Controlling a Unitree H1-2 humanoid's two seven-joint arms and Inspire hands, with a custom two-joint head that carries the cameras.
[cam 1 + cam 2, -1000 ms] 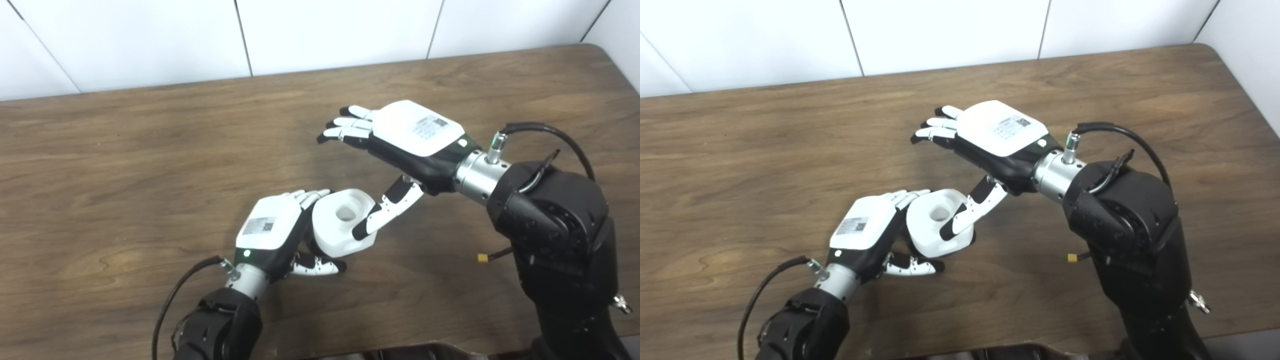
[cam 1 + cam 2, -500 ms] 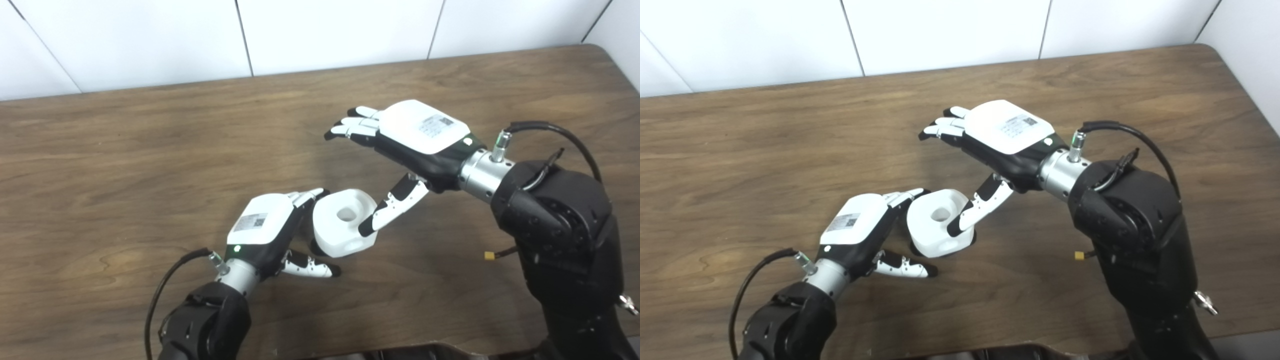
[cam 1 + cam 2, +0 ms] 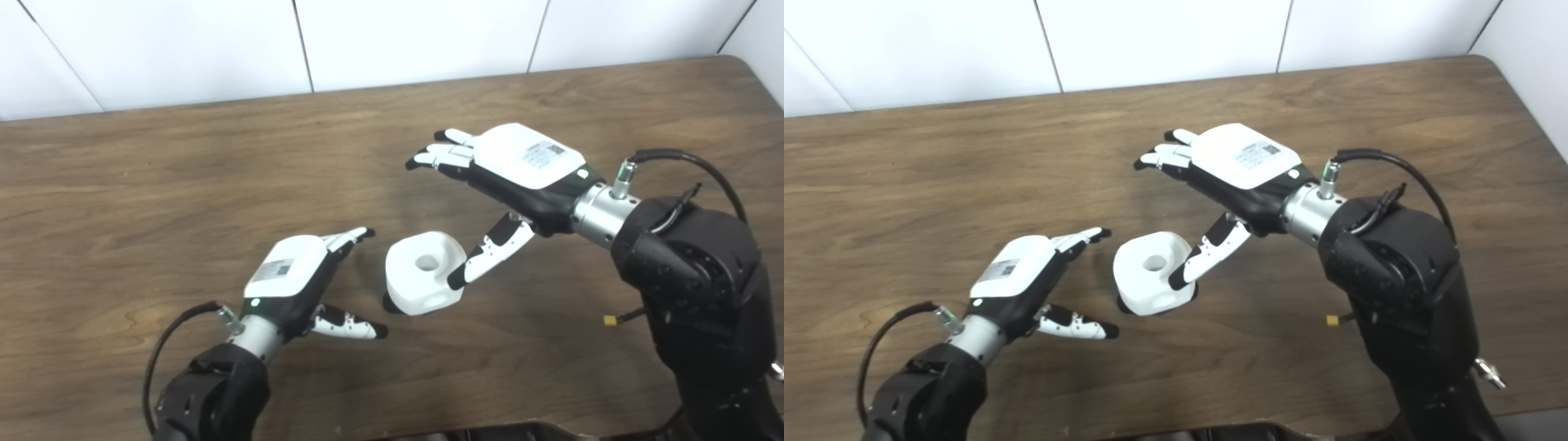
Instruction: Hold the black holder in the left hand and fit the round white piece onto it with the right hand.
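The round white piece, with a hole in its top, sits on the table over a black holder, of which only a dark sliver shows at its lower left. My left hand is open, a short gap to the left of the piece, touching nothing. My right hand hovers open above and to the right, palm down. Its thumb tip lies against the piece's right edge.
The brown wooden table runs to a white tiled wall at the back. A small yellow connector on a thin wire lies beside my right forearm. Black cables loop off both wrists.
My left hand has let go of the white piece and drawn back to the left, opening a gap. The right hand has shifted slightly right. The piece stays on the table.
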